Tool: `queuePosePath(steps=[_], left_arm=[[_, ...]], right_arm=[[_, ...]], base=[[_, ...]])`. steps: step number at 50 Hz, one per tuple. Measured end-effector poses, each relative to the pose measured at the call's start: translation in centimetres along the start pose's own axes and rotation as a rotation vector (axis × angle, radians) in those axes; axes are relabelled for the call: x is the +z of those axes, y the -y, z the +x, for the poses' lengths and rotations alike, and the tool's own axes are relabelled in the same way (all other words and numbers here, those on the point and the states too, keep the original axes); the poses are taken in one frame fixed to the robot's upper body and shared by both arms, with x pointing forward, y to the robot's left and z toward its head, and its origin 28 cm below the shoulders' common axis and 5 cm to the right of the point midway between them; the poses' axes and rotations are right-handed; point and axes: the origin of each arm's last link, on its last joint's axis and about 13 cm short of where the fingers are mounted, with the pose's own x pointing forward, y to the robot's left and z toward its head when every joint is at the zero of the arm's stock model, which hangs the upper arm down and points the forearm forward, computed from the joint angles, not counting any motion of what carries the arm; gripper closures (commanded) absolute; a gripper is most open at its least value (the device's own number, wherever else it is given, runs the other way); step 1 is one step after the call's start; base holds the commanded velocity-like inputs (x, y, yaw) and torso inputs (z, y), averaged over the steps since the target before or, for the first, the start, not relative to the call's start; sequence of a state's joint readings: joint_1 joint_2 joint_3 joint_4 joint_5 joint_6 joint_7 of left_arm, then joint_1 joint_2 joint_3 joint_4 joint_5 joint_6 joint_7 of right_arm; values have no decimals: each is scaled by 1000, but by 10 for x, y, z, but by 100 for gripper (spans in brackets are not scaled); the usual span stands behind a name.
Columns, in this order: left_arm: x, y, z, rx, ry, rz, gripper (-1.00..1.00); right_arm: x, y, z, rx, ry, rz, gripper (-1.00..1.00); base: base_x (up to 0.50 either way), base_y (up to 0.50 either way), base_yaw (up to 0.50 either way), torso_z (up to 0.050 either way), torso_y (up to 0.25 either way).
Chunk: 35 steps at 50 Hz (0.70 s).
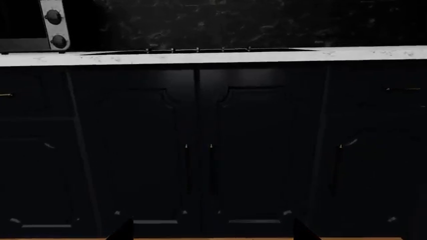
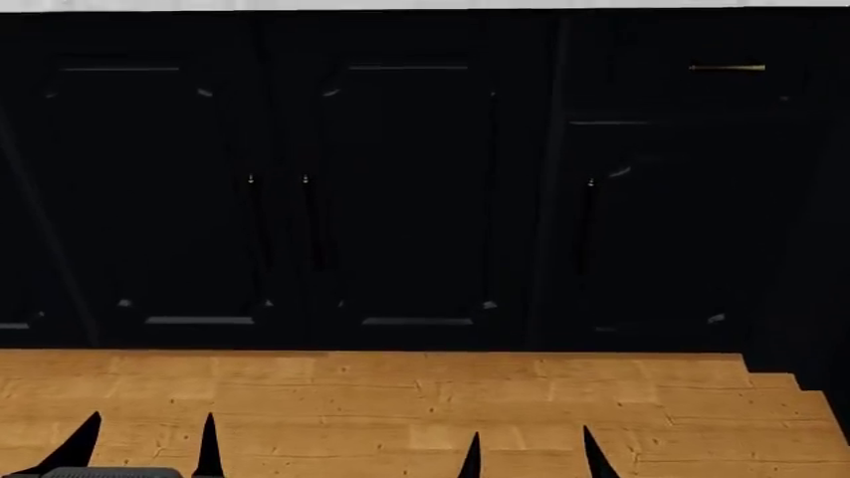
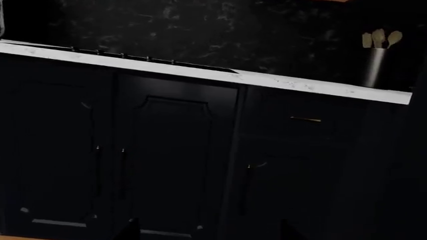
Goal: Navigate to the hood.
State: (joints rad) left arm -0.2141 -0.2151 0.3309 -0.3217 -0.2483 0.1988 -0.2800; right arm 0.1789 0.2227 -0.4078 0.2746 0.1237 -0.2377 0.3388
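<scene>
Nearest, the left gripper and right gripper are hanging over the wooden floor, fingertips spread apart and holding nothing. Beyond, dark cabinet doors are facing the robot. Above them, a white countertop is carrying a cooktop. The hood is lying outside every view.

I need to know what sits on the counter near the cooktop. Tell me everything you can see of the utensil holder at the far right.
The utensil holder is a tall, narrow cylinder that looks like dull grey metal. It stands upright on the white speckled countertop, close to its right end and against the dark marbled backsplash. Three pale, wooden-looking utensils stick up out of it, their rounded heads fanned slightly apart. Nothing else touches it. Only the right wrist view shows it.
</scene>
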Motion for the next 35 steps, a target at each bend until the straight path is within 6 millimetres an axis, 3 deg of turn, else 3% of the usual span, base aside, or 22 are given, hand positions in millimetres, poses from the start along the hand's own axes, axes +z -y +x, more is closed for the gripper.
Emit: queuePosePath(steps=[35], left_arm=[[1, 1, -1, -4, 1, -3, -100]], right_arm=[[0, 0, 0, -11, -5, -21, -100]], base=[[-46, 315, 0, 0, 1]])
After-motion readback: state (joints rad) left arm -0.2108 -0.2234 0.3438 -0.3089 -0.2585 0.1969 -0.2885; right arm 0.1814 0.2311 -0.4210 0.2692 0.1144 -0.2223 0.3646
